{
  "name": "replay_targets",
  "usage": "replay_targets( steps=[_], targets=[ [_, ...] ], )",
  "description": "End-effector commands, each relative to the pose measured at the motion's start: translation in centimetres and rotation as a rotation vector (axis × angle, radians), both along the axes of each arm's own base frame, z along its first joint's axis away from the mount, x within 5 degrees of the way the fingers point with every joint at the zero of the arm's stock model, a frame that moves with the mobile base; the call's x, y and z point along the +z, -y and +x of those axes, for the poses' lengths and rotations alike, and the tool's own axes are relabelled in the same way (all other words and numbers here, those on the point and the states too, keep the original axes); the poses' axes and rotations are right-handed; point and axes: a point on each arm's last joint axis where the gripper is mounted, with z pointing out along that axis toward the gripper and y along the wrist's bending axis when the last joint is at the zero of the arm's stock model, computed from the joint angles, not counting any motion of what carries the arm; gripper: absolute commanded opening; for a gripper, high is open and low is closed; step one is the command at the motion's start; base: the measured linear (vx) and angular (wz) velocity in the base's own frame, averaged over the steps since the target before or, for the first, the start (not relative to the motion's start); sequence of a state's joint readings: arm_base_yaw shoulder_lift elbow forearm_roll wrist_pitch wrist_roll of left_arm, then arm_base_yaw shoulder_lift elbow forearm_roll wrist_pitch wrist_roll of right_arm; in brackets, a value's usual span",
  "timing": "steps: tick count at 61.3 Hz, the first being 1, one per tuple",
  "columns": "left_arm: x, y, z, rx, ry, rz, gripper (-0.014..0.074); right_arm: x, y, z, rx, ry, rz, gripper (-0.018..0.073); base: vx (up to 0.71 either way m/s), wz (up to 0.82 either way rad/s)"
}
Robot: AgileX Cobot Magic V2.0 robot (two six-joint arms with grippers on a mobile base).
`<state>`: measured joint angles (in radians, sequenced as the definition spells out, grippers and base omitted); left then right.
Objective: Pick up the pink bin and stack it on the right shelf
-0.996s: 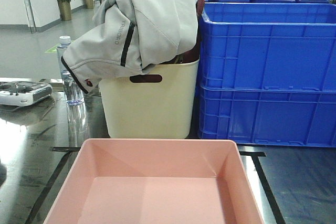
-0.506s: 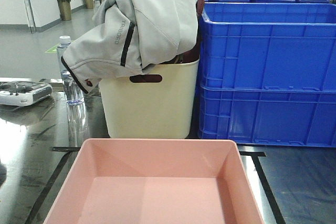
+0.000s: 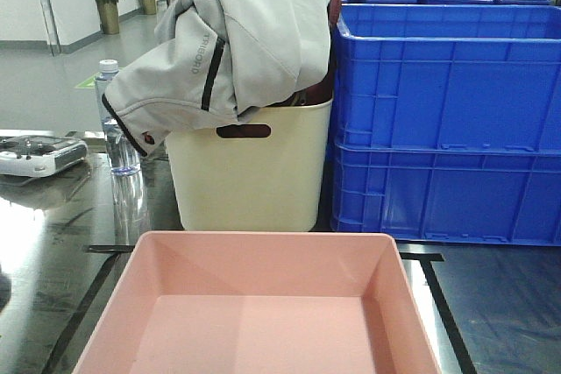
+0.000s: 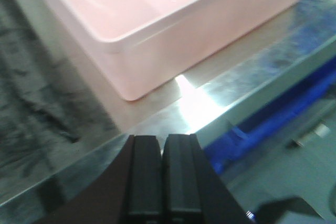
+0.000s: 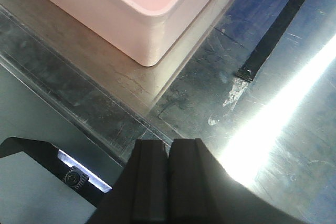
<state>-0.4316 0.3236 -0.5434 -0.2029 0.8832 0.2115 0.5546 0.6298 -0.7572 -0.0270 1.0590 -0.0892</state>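
Bin: we see the pink bin point(image 4: 157, 19) ahead of both grippers, apart.
Jaws: left gripper point(image 4: 161, 177) and right gripper point(image 5: 167, 182) pressed together.
Nearer arm: probably equal; left wrist view a bit blurred.

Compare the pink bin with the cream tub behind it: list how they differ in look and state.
The pink bin is wide and shallow; the cream tub is taller and narrower. The pink bin is empty; the cream tub is stuffed, with a grey jacket spilling over its rim. The cream tub has a slot handle in its wall; the pink bin's walls show none. Both are pale, smooth-walled and stand upright on the glossy dark surface.
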Motion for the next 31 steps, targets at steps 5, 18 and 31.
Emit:
replay_targets(
  steps=[5, 18, 31],
  targets=[
    [-0.5, -1.1, 0.3, 0.146, 0.264, -0.059, 0.0104, 1.0, -0.1, 0.4, -0.001, 0.071, 0.024, -0.0012, 0.0, 0.0],
    [-3.9, -2.1, 0.3, 0.329, 0.474, -0.15, 0.0042, 1.0, -0.1, 0.4, -0.001, 0.07, 0.026, -0.0012, 0.0, 0.0],
    [-5.5, -2.4, 0.9, 0.404, 0.571, -0.198, -0.0006, 1.0, -0.1, 0.4, -0.001, 0.07, 0.026, -0.0012, 0.0, 0.0]
  ],
)
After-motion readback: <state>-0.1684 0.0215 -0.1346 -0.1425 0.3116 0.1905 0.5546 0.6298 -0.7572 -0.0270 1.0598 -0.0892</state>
